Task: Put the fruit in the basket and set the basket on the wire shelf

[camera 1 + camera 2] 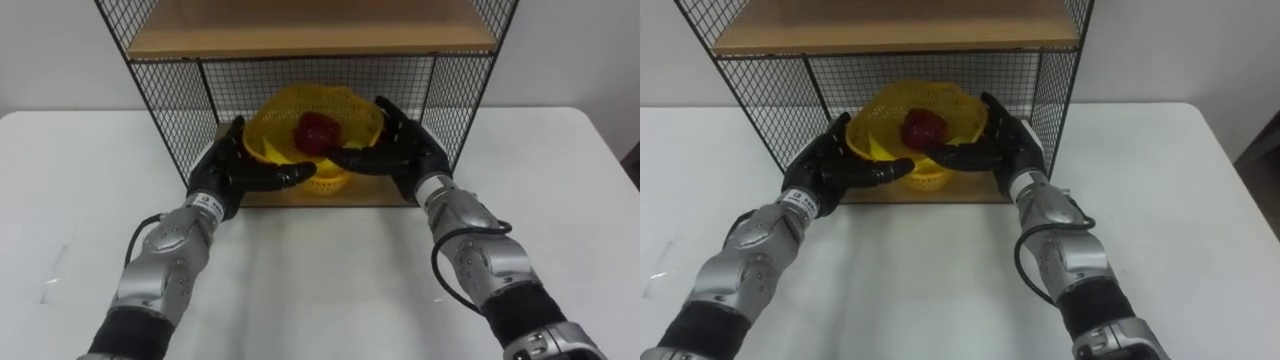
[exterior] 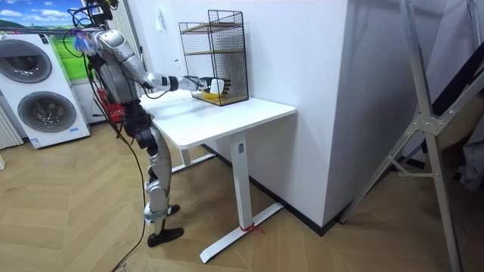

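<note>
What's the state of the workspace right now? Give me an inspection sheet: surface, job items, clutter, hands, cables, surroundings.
Surface: white table, with the wire shelf standing at its back edge.
Job's things: yellow basket in the wire shelf's lower compartment, tipped toward the robot, with the red fruit inside; cannot tell if it rests on the wooden board.
Clutter: nothing seen.
Hands: left hand and right hand press the basket's sides, fingers straight.
Cables: nothing seen besides the robot's own.
Surroundings: white wall, washing machines at the room view's left, metal frame at its right.
</note>
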Available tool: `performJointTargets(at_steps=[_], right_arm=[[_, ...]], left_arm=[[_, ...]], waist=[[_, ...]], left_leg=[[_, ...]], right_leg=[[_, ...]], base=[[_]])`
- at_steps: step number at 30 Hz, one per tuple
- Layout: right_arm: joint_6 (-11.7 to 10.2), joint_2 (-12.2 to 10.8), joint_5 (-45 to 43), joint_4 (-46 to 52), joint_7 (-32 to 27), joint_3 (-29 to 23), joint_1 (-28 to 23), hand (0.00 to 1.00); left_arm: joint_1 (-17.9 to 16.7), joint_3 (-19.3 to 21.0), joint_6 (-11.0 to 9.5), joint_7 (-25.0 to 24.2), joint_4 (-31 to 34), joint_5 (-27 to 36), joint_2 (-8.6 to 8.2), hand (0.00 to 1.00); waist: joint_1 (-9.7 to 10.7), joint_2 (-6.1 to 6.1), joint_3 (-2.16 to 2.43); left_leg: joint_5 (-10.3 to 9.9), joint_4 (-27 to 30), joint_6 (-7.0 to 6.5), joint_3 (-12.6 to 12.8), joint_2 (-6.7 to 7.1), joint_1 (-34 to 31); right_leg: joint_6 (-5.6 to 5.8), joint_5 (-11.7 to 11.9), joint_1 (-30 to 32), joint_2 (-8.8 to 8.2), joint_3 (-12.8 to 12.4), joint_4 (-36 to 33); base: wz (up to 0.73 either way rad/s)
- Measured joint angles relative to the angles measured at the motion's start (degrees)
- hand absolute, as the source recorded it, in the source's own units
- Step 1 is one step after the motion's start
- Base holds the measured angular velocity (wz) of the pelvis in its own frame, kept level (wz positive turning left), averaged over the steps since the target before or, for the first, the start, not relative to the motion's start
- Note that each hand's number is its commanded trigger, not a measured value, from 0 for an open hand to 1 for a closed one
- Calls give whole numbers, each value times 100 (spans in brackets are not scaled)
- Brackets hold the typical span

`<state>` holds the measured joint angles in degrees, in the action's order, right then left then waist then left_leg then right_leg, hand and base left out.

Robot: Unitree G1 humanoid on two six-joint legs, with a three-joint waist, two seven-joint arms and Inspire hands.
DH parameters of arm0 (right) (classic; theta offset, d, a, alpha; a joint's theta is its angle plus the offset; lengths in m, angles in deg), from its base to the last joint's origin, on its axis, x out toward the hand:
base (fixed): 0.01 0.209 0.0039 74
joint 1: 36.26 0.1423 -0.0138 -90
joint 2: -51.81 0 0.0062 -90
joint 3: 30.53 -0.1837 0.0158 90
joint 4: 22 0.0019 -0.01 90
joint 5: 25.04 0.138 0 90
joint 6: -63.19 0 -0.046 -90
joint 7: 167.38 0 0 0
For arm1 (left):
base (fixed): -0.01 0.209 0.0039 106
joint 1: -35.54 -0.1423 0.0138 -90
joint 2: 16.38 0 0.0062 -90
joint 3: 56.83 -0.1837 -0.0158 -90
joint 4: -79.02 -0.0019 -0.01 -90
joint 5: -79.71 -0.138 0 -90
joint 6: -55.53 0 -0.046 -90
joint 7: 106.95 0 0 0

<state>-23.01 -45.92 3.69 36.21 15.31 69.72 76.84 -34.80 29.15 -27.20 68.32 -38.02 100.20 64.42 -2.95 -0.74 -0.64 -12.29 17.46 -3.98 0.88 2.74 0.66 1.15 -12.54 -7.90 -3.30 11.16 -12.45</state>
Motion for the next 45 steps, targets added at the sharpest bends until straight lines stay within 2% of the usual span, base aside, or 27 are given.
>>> performJointTargets(at_steps=[2, 4, 5, 7, 10, 16, 18, 24, 26, 28, 31, 34, 36, 39, 43, 45], right_arm=[[0, 92, -64, 215, 56, -64, -139, 0], [-8, 138, -310, 532, 139, -164, -402, 0], [-8, 139, -392, 636, 140, -192, -489, 0], [-8, 132, -483, 973, 189, -227, -779, 0], [-2, 140, -449, 1386, 247, -274, -1047, 0], [-1, 146, -456, 1901, 438, -473, -1375, 0], [-2, 157, -455, 2039, 440, -490, -1564, 0], [-3, 307, -476, 2201, 447, -531, -1718, 0], [-16, 313, -504, 2363, 448, -531, -1762, 0], [-142, 317, -506, 2437, 476, -534, -1778, 0], [-151, 317, -529, 2460, 500, -535, -1809, 0], [-154, 319, -558, 2823, 500, -541, -2169, 0], [-240, 297, -598, 2889, 532, -540, -2310, 0], [-254, 260, -732, 3156, 564, -516, -2576, 0], [-256, 231, -731, 3452, 620, -475, -2859, 0], [-276, 171, -779, 3543, 620, -461, -2960, 0]], left_arm=[[-35, 81, 0, -28, 250, -75, 35, 0], [-181, 260, -15, -48, 656, -140, 80, 0], [-253, 288, -25, -47, 778, -141, 86, 0], [-598, 371, -32, -64, 1163, -144, 86, 0], [-930, 396, -30, -108, 1415, -267, 91, 0], [-1243, 400, -21, -172, 1537, -398, 104, 0], [-1472, 435, -23, -169, 1698, -397, 115, 0], [-1602, 522, -35, -163, 1817, -432, 120, 0], [-1673, 521, -134, -170, 1938, -488, 119, 0], [-1733, 523, -259, -176, 1974, -498, 117, 0], [-1787, 566, -265, -174, 1982, -496, 120, 0], [-2188, 609, -366, -173, 2320, -476, 129, 0], [-2370, 609, -403, -164, 2430, -355, 127, 0], [-2580, 593, -417, -158, 2657, -181, 73, 0], [-2987, 394, -628, -157, 3004, 184, 61, 0], [-3227, 231, -753, -161, 3167, 255, 74, 0]], waist=[[1, 5, 13], [34, 32, 82], [36, 34, 90], [80, 22, 124], [91, 15, 125], [108, -5, 122], [108, -28, 122], [111, -82, 91], [112, -83, 92], [112, -78, 92], [116, -58, 105], [116, -45, 107], [129, -32, 98], [115, -12, 83], [111, 0, 75], [123, 52, 57]], left_leg=[[1, 4, -2, -16, 5, 1], [1, 2, -2, -27, 5, 39], [1, -4, -2, -27, 5, 74], [1, -44, -2, -12, 5, 190], [2, -76, 0, 14, -6, 203], [21, -75, 9, 19, -11, 235], [21, -84, 9, 33, -12, 287], [35, -117, 13, 40, -10, 286], [51, -180, 15, 55, -6, 303], [62, -230, 15, 62, -2, 308], [72, -284, 27, 63, 2, 326], [74, -309, 31, 66, -3, 314], [74, -319, 31, 64, -4, 314], [77, -398, 36, 108, -4, 318], [75, -449, 36, 134, -6, 322], [76, -471, 38, 146, -19, 275]], right_leg=[[0, 0, -5, -4, 11, -10], [0, 0, -47, -1, 7, -6], [0, 0, -78, -1, 1, -5], [0, 0, -175, -2, 0, 5], [0, 0, -183, 2, -6, 8], [-16, 13, -206, 4, -7, -16], [-15, 14, -216, 2, -16, -16], [-17, 16, -202, -1, -18, 8], [-18, 18, -205, -2, -23, 80], [-19, 20, -206, -3, -18, 92], [-20, 27, -213, 5, -21, 167], [-24, 35, -226, 17, -39, 182], [-24, 35, -222, 19, -36, 190], [-24, 35, -202, 18, -36, 229], [-17, 49, -202, 16, -39, 263], [-19, 50, -98, 20, -47, 226]], base=[[4], [0], [0], [-4], [-4], [0], [-3], [0], [-2], [0], [0], [0], [0], [-3], [-4], [-4]])
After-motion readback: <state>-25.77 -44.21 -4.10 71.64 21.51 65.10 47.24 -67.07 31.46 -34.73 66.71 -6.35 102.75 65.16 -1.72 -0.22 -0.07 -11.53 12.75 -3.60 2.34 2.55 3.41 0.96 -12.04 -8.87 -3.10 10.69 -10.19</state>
